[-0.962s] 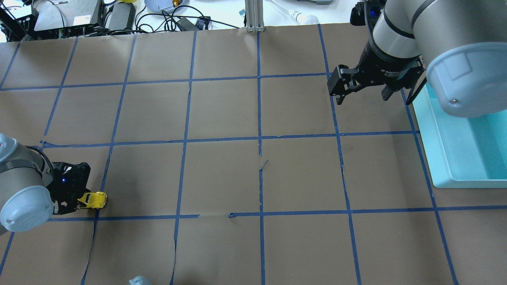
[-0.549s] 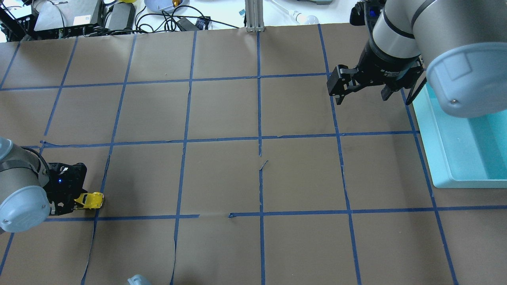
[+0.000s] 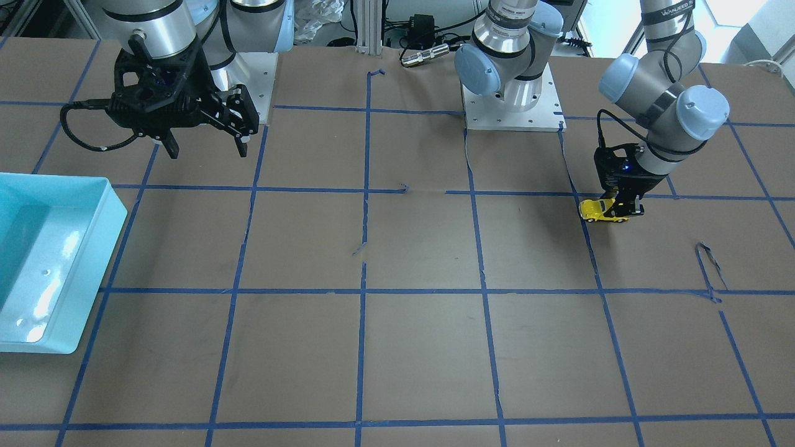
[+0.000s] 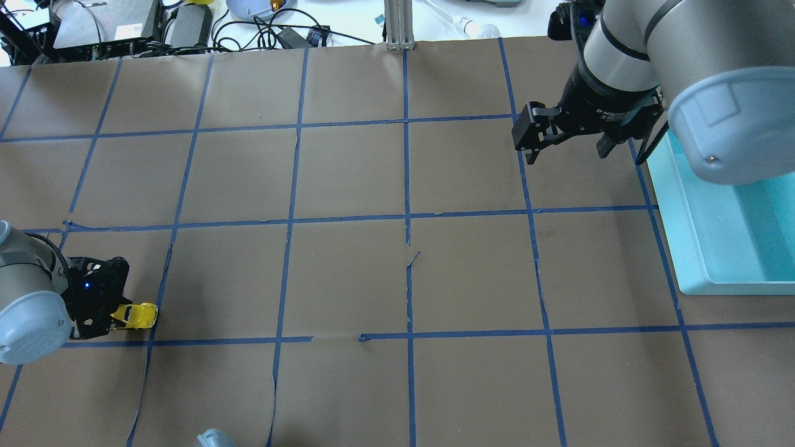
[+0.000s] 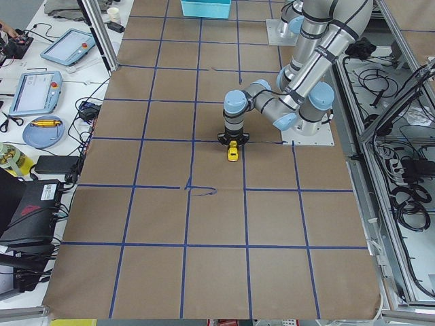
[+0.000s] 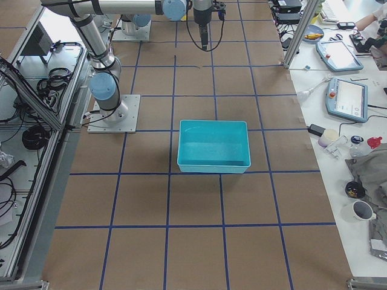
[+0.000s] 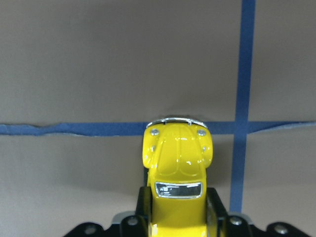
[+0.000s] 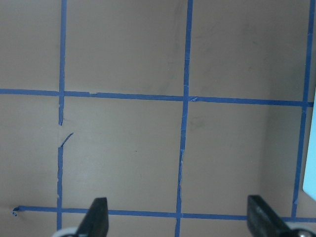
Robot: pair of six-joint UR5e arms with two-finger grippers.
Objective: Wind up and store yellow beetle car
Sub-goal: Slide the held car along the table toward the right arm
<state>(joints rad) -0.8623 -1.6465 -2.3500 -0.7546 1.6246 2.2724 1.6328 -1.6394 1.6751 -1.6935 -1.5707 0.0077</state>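
Overhead exterior view, starting at its left edge: the left gripper (image 4: 122, 315) sits low over the brown paper table (image 4: 348, 273). Its jaws are closed narrowly on the rear of the yellow beetle car (image 4: 143, 315), just beside a blue tape line (image 4: 217, 340). The left wrist view shows black fingers (image 7: 144, 207) pressed on both flanks of the car; its wheels seem to touch the paper, though that is hard to tell. Far to the right, the right gripper (image 4: 568, 155) hangs with jaws wide, holding nothing, near the teal bin (image 4: 683, 223).
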